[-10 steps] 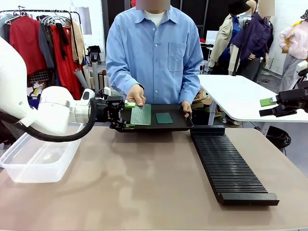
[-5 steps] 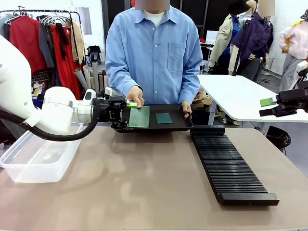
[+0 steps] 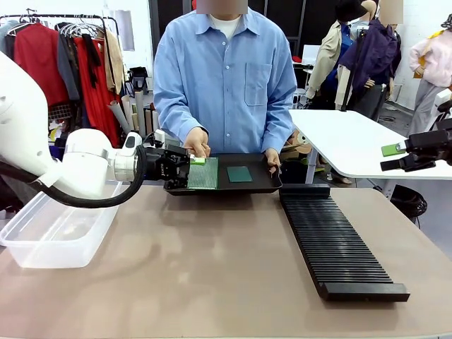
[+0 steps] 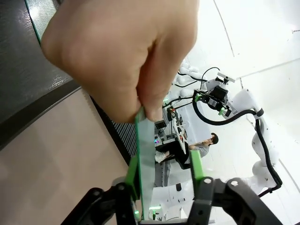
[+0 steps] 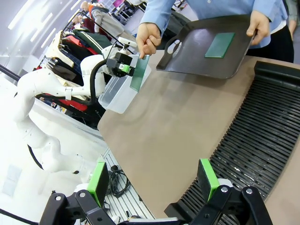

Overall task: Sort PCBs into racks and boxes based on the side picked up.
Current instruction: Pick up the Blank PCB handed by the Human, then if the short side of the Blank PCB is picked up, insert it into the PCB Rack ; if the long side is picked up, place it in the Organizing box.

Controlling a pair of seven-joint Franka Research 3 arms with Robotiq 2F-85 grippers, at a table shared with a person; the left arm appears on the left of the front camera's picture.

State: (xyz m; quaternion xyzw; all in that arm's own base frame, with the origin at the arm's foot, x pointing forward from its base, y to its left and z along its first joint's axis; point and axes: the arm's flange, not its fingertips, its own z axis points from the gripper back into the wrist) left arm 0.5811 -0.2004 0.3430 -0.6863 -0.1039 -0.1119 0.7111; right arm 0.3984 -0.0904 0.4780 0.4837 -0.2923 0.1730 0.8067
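A person's hand [image 4: 122, 56] holds the larger PCB [image 3: 203, 174] by its top edge, tilted up at the left end of a black tray [image 3: 261, 185]. My left gripper [image 3: 185, 169] stands around that board's edge. In the left wrist view the PCB [image 4: 146, 154] lies against one green pad, with a gap to the other, so the left gripper [image 4: 164, 161] is open around it. A smaller PCB [image 3: 239, 174] lies flat in the tray. My right gripper [image 5: 153, 180] hangs open and empty to the right of the rack [image 5: 253, 131], off the table's right edge [image 3: 395, 157].
The person holds the tray with the other hand [image 3: 273, 159] at the table's far edge. The long black rack [image 3: 332, 240] runs down the right side. A clear box [image 3: 56, 233] sits at the front left, under my left arm.
My left gripper's jaws have narrowed around the larger PCB. The person's hand and the board have shifted slightly left, toward the gripper. The right arm has not moved.
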